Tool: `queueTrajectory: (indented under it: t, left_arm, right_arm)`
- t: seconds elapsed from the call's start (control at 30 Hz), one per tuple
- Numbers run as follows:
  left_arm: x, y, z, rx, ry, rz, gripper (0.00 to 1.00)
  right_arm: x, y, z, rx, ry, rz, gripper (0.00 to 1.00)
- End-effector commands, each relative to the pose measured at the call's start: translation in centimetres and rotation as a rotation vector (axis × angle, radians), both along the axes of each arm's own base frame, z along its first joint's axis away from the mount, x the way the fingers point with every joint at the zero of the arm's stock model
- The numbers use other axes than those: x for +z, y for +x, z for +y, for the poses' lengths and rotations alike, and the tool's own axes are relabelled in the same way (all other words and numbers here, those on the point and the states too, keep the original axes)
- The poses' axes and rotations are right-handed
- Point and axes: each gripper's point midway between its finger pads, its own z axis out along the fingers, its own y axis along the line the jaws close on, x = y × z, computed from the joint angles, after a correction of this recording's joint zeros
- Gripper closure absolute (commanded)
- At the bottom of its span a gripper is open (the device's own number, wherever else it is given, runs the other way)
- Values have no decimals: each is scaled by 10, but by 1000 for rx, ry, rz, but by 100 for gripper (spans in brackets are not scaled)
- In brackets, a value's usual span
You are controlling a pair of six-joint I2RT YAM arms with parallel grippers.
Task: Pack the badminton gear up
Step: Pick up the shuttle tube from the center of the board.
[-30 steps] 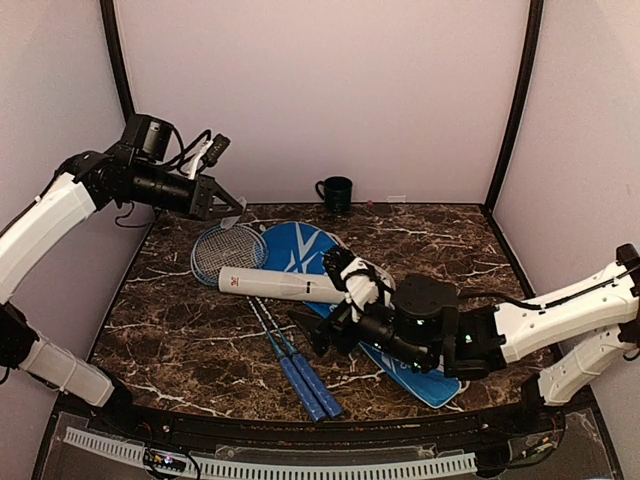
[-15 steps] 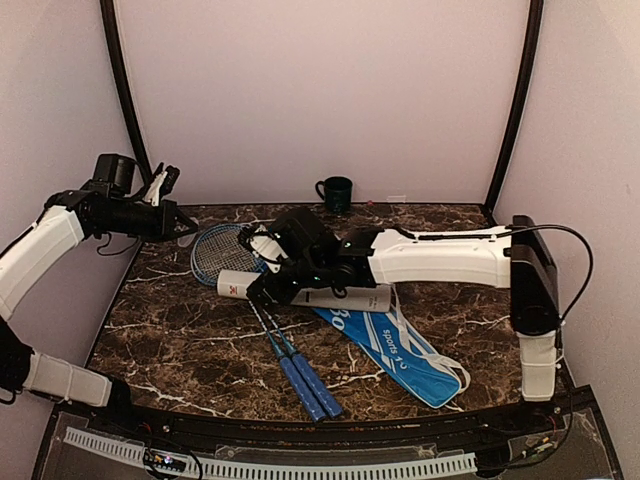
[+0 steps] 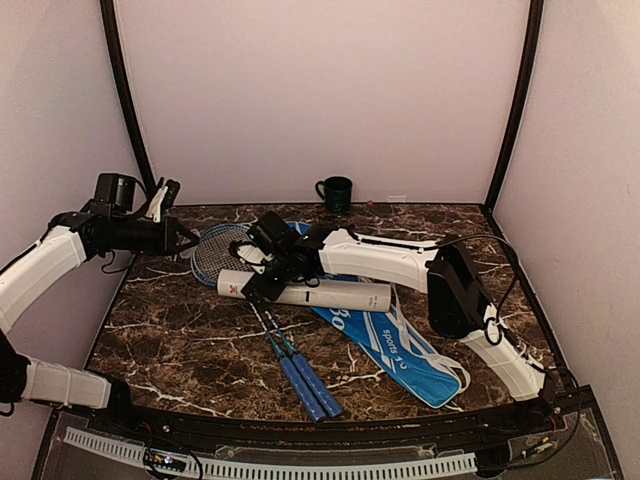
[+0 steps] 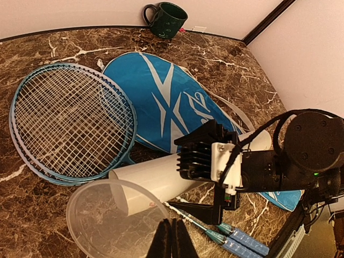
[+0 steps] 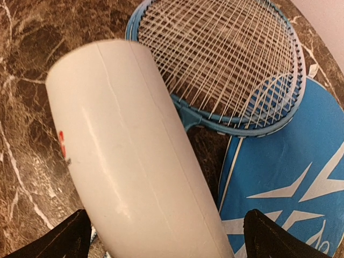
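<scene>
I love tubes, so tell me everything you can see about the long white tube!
The tube is a long, smooth white cylinder, maybe cardboard or plastic, with a red mark near one end. It lies on its side across the racket shafts and the blue cover. The right gripper's open fingers straddle it near that end.

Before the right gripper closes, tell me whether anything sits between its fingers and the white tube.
Nothing visible does. The right gripper stands open, a finger on each side of the tube near its end; the racket heads lie farther off.
</scene>
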Motion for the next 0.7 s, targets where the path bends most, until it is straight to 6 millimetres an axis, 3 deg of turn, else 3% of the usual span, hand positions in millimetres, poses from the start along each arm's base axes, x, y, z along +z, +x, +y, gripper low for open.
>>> queueTrajectory:
  t: [0.0,0.2,0.33,0.47,0.67]
  left_arm:
    - [2,0,-3,-17,-32,-47,100]
    - [-3,1,-12,-65,-77,-37,100]
    - [-5,0,-16,-91,-87,-28,100]
    - [-9,-2,-18,-105,-94,-21,100]
    - [-3,-13,-32,-192,-178,-1,100]
  right_arm:
    - [-9,7,-5,21,-28,14,0]
    - [-35,5,-6,63,-67,19,9]
    - [-34,7,-7,78,-69,-8,21]
    - [-26,2,-6,109,-48,-19,31]
    - [20,-6,-9,121,85,-78,38]
